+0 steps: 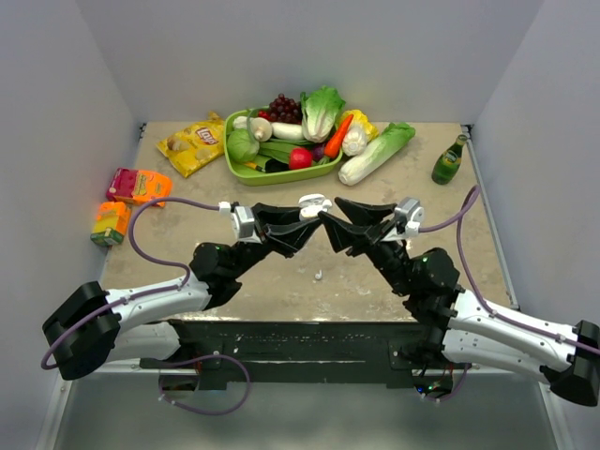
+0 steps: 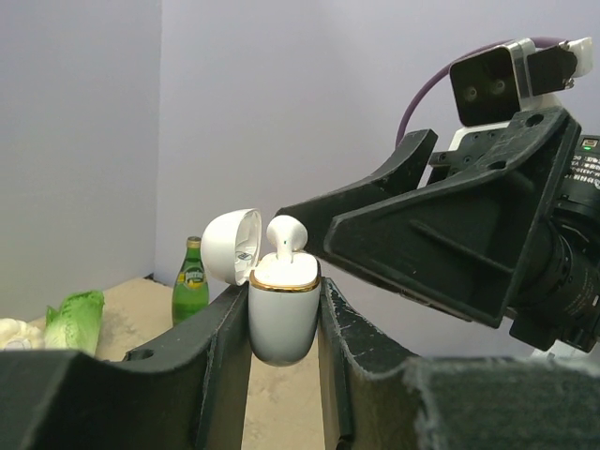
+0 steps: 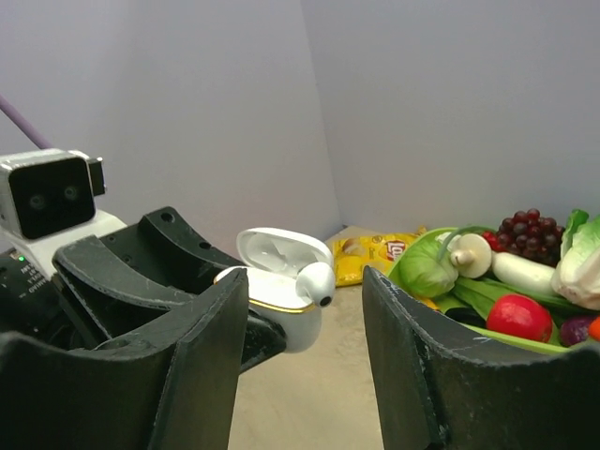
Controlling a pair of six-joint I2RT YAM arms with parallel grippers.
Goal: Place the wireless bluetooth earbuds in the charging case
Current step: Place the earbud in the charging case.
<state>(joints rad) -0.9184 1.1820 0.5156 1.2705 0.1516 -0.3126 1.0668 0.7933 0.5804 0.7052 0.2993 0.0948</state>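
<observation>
My left gripper [image 2: 281, 309] is shut on the white charging case [image 2: 283, 319], holding it upright above the table with its lid [image 2: 230, 246] flipped open. One white earbud [image 2: 284, 234] stands in the case's gold-rimmed top, its head sticking up. My right gripper [image 3: 305, 291] is open, with its fingers [image 3: 202, 328] on either side of that earbud [image 3: 316, 279] and not touching it. In the top view both grippers meet at the case [image 1: 312, 203] over the middle of the table. A second small white earbud [image 1: 319, 275] lies on the table in front of them.
At the back stands a green tray [image 1: 246, 171] of vegetables and grapes, with a lettuce [image 1: 375, 153] to its right. A green bottle [image 1: 449, 161] is at the back right and a yellow chip bag [image 1: 192, 142] at the back left. Two snack packets [image 1: 138, 185] lie at the left edge.
</observation>
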